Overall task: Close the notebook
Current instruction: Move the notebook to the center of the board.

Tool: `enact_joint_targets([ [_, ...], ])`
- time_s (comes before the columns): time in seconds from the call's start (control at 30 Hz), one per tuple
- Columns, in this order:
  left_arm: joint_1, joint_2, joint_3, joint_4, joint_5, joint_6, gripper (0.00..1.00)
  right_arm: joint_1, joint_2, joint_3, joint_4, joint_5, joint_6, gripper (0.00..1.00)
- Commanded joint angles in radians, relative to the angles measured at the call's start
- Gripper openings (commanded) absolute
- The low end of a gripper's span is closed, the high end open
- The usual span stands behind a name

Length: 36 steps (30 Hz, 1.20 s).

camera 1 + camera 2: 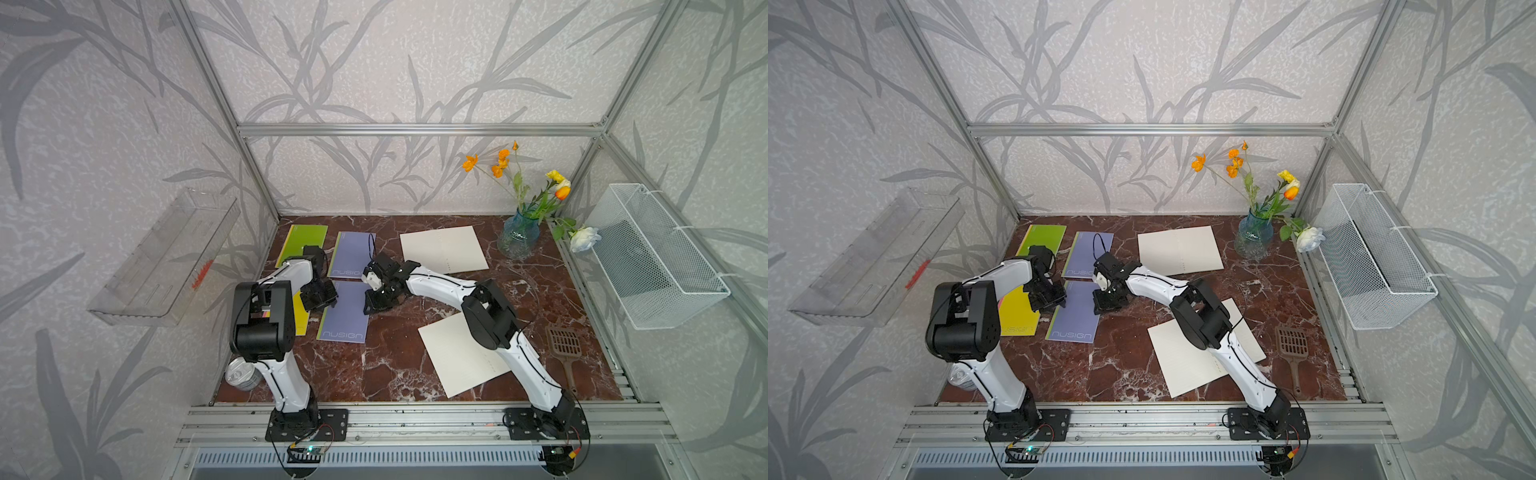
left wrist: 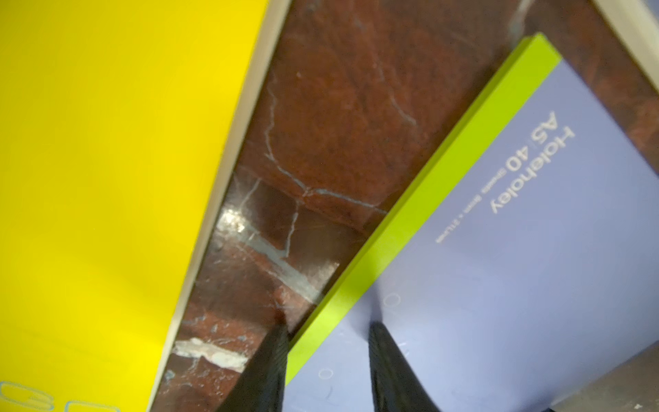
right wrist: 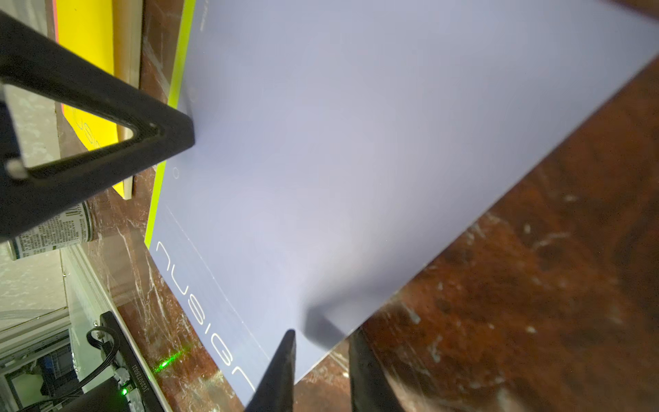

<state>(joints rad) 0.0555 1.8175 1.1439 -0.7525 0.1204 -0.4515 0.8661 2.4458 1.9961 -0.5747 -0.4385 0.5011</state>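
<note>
The purple notebook (image 1: 344, 318) (image 1: 1073, 322) with a green spine strip lies near the table's middle, purple cover up. My left gripper (image 1: 328, 297) (image 2: 328, 326) is open at its spine side; one finger rests on the cover (image 2: 499, 249) and the other stands over the marble beside the green strip. My right gripper (image 1: 370, 307) (image 3: 322, 331) is open at the opposite free edge, which runs between its fingers. The right wrist view shows the cover (image 3: 356, 160) and a left finger (image 3: 107, 135) touching it near the spine.
Two notebooks lie open with white pages up (image 1: 442, 249) (image 1: 461, 357). A yellow notebook (image 1: 300, 318), a green one (image 1: 301, 243) and a second purple one (image 1: 353, 253) lie shut. A vase of flowers (image 1: 517, 237), brown scoop (image 1: 563, 345) and can (image 1: 241, 374) stand around.
</note>
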Motion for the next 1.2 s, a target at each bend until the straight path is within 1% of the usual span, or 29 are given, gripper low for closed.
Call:
enact_joint_targets([
  [0.0,0.006,0.017,0.009,-0.034,-0.026,0.008,0.4,0.013,0.041,0.007,0.034,0.062,-0.002,0.28],
  [0.33,0.005,-0.014,0.031,-0.052,-0.029,0.006,0.42,0.015,-0.013,-0.014,0.023,0.125,-0.038,0.28],
  [0.6,0.005,-0.029,0.064,-0.079,-0.042,0.011,0.42,0.016,-0.037,-0.018,0.022,0.126,-0.041,0.29],
  [0.8,0.005,-0.074,0.079,-0.107,-0.047,0.015,0.43,0.015,-0.067,-0.028,0.02,0.136,-0.048,0.29],
  [1.0,-0.015,-0.135,0.073,-0.111,0.011,0.008,0.43,0.015,-0.115,-0.044,0.008,0.156,-0.066,0.29],
  [1.17,-0.048,-0.186,0.059,-0.11,0.066,-0.011,0.43,0.013,-0.199,-0.12,0.007,0.201,-0.085,0.3],
])
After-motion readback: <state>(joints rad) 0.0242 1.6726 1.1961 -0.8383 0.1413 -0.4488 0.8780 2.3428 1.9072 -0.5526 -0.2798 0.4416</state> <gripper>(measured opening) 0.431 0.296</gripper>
